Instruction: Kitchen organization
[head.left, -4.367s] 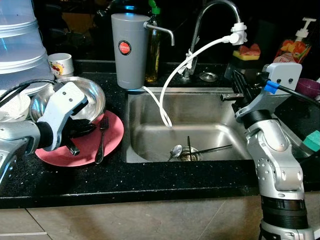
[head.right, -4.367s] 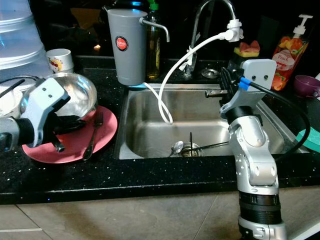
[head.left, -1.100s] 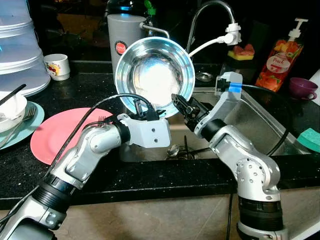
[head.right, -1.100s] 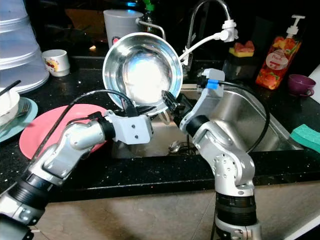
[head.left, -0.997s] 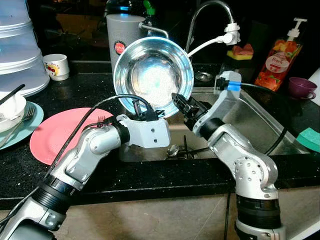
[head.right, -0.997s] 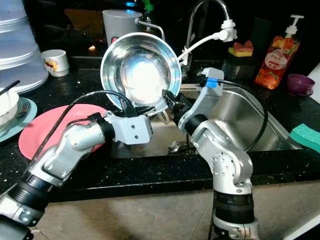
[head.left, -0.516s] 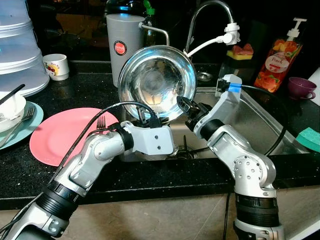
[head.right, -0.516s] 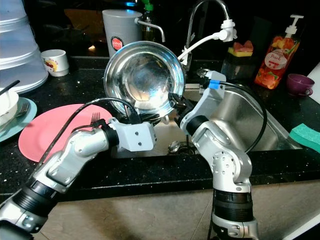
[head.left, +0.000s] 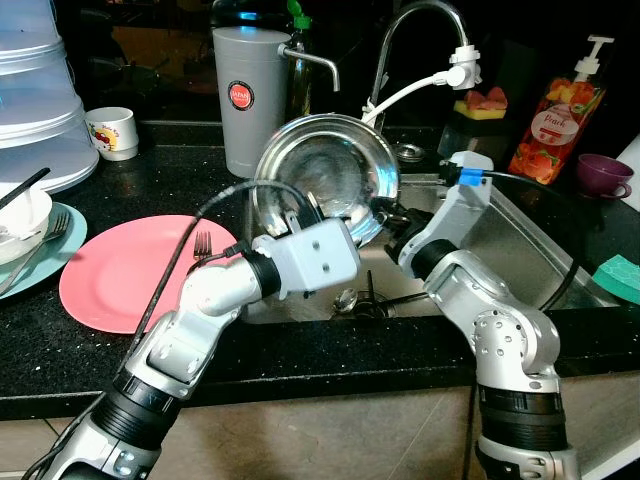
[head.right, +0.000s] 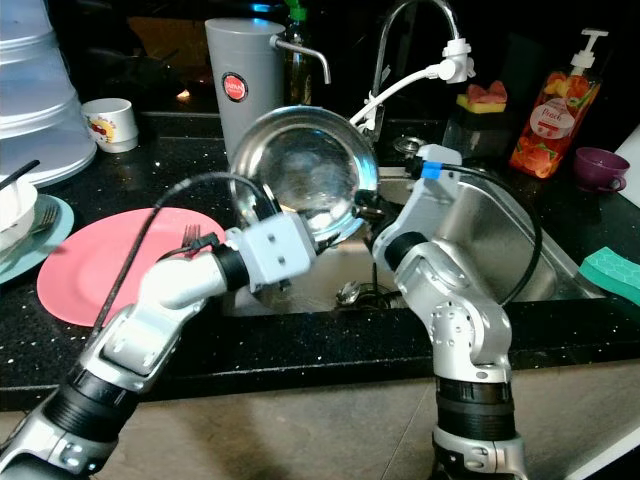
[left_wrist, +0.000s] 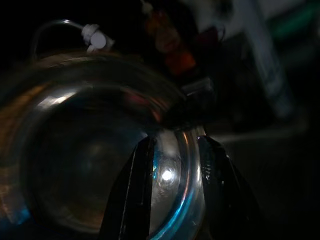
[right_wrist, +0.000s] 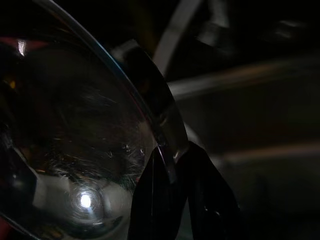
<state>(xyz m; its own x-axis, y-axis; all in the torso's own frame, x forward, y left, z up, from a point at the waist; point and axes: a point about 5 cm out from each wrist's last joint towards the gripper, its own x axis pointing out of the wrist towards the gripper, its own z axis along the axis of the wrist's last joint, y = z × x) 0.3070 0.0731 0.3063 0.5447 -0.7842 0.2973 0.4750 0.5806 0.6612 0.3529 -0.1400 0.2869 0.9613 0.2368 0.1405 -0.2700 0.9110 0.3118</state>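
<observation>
Sink (head.left: 520, 240) partly hidden: steel bowl (head.left: 325, 185) pinched by the right tool.

sink (head.left: 520, 235) floor behind arms; bowl (head.left: 325, 185) rim partly covered

Both arms reach inward and meet.
Only the right gripper (right_wrist: 175, 200) has its jaws clamped on something's rim.

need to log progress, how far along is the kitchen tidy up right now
Done: the steel bowl is off the counter. In hand: the right gripper alone pinches its rim, holding it tilted over the sink. Left: setting it down, then the fork on the pink plate and the spoon in the sink.
</observation>
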